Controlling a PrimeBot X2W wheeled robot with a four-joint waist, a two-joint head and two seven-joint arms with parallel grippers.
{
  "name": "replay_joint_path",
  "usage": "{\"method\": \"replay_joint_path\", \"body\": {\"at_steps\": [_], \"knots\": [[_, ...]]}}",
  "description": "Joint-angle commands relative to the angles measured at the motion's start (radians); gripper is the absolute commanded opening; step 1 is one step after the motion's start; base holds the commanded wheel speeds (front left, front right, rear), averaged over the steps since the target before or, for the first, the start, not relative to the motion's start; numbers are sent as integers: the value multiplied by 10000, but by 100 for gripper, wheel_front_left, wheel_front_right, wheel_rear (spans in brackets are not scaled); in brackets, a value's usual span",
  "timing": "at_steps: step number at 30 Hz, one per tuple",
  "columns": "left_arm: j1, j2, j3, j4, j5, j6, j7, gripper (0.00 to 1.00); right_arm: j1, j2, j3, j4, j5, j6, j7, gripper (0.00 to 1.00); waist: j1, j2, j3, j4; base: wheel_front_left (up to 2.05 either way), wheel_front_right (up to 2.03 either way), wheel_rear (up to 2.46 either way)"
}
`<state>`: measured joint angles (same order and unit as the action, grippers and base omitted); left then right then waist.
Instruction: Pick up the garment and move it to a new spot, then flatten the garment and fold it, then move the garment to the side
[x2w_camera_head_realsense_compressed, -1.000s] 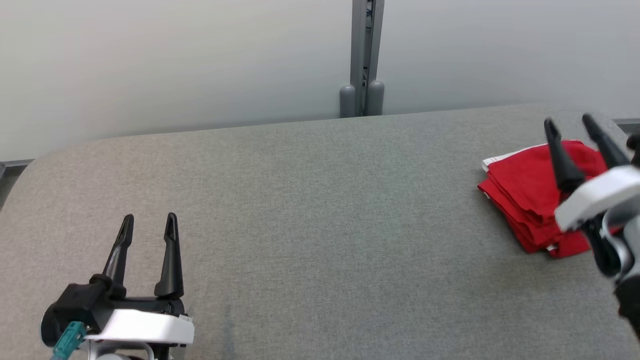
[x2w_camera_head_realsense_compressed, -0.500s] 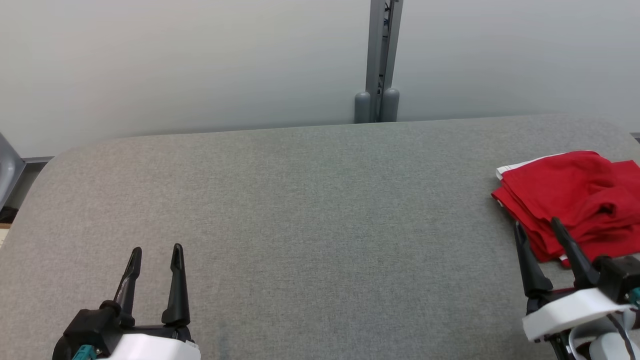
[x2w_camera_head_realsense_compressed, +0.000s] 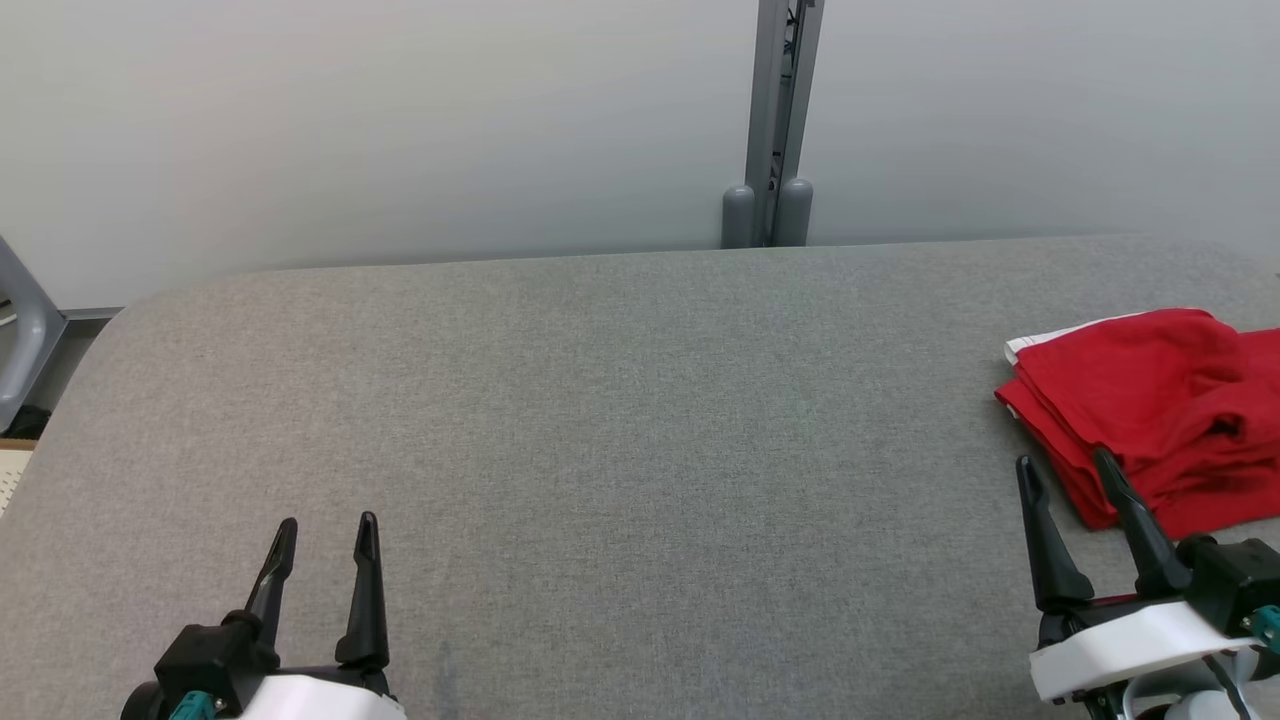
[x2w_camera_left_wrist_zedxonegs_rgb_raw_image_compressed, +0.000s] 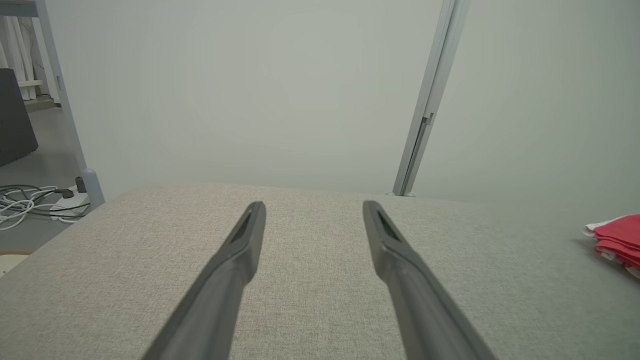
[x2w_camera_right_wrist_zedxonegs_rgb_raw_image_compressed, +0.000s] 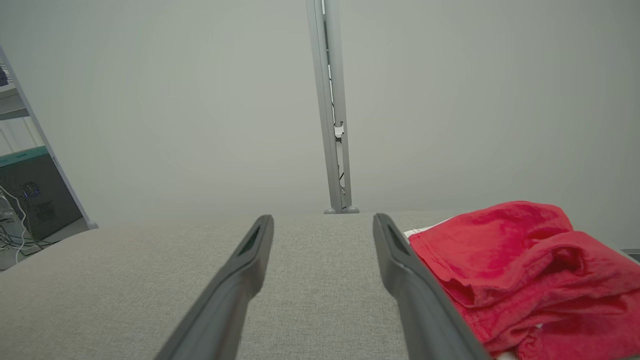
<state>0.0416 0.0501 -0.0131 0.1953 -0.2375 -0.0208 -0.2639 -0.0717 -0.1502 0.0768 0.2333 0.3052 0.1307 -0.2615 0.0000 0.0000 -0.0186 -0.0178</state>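
Note:
The garment is red with a white edge and lies folded at the right end of the grey table. My right gripper stands open at the lower right, just in front of the garment and apart from it. In the right wrist view the garment sits right of the right gripper, whose fingers are spread with nothing between them. My left gripper is open at the lower left, far from the garment. The left wrist view shows the left gripper open and the garment at the far right.
A pale partition wall runs behind the table, with a grey metal post standing at the table's far edge. Off the table's left end there are cables on the floor and a grey frame leg.
My right gripper has drawn back from above the garment to the lower right, leaving it on the table. The head camera has shifted, so the whole scene sits differently. The left gripper stays open.

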Motion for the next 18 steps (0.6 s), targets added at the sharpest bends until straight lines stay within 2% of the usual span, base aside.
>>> {"method": "replay_joint_path", "body": {"at_steps": [1, 18], "knots": [[-139, 27, 18, 37, 54, -34, 1, 100, 78, -13, -25, -87, -53, 3, -44, 100, 0, 0, -1, 5, 0, 0, 0], [-232, 24, -49, 114, 19, 10, 1, 100, 125, 53, 16, -75, -32, 3, -45, 100, 0, 0, -35, -3, 0, 0, 0]]}}
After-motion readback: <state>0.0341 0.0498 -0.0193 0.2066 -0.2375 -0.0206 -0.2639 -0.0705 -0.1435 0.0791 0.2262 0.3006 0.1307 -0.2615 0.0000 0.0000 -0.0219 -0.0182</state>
